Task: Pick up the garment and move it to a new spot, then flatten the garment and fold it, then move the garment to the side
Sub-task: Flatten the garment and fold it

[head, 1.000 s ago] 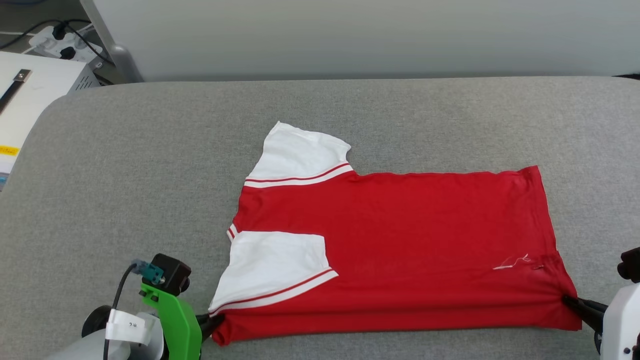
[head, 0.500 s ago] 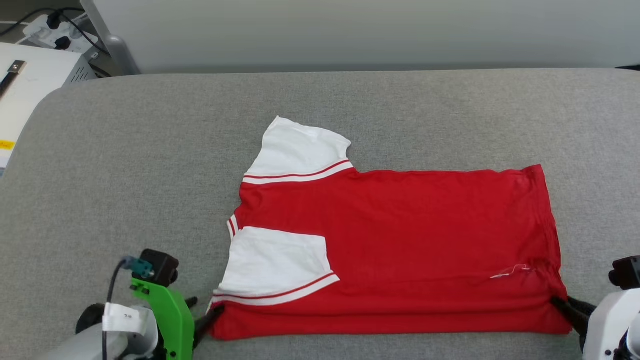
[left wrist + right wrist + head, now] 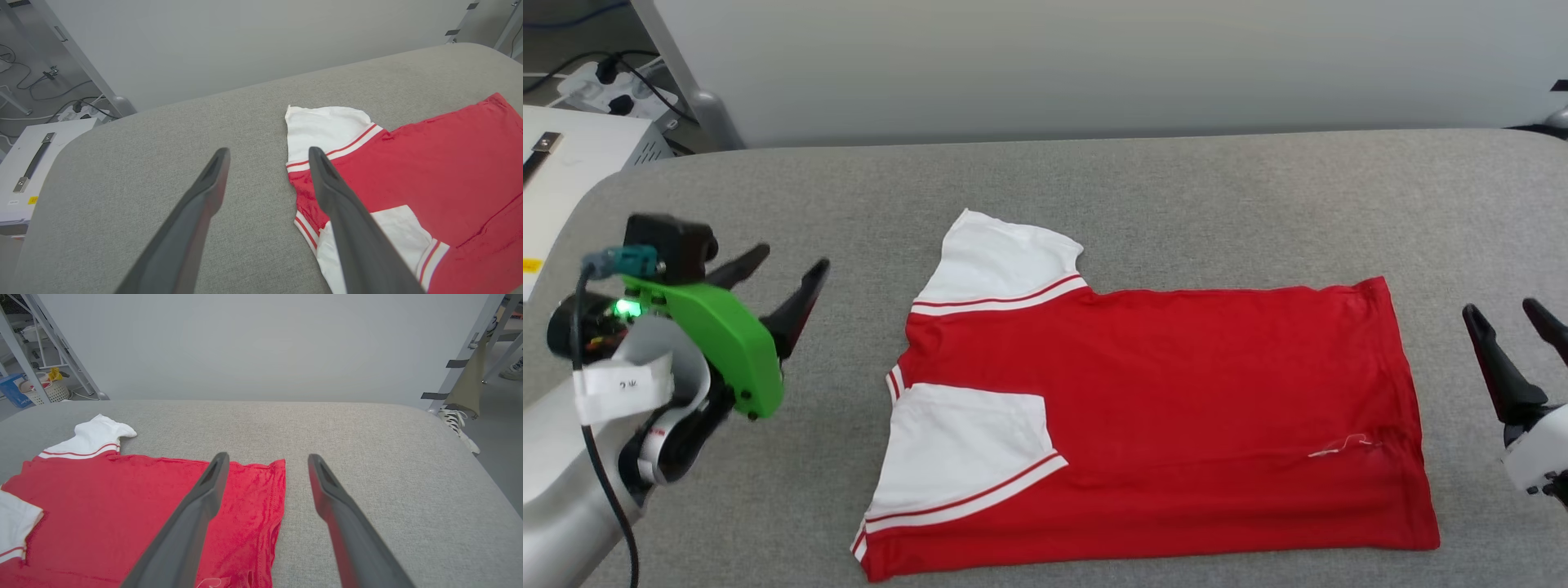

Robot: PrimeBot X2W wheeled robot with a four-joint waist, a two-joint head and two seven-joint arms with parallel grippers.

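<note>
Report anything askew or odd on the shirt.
The garment is folded unevenly: one white sleeve lies over the red body, the other sleeve sticks out past the far edge. A white thread-like squiggle sits near the hem.

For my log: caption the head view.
Open left gripper and open right gripper flank the part-folded garment on the grey surface.

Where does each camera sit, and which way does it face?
Head view: on the head, looking down at the garment; left gripper and right gripper flank it, jaws open.
Left wrist view: on that wrist, looking along its jaws toward the collar end.
Right wrist view: on that wrist, looking along its jaws toward the hem.
Shared: both wrist views catch the far white sleeve.
</note>
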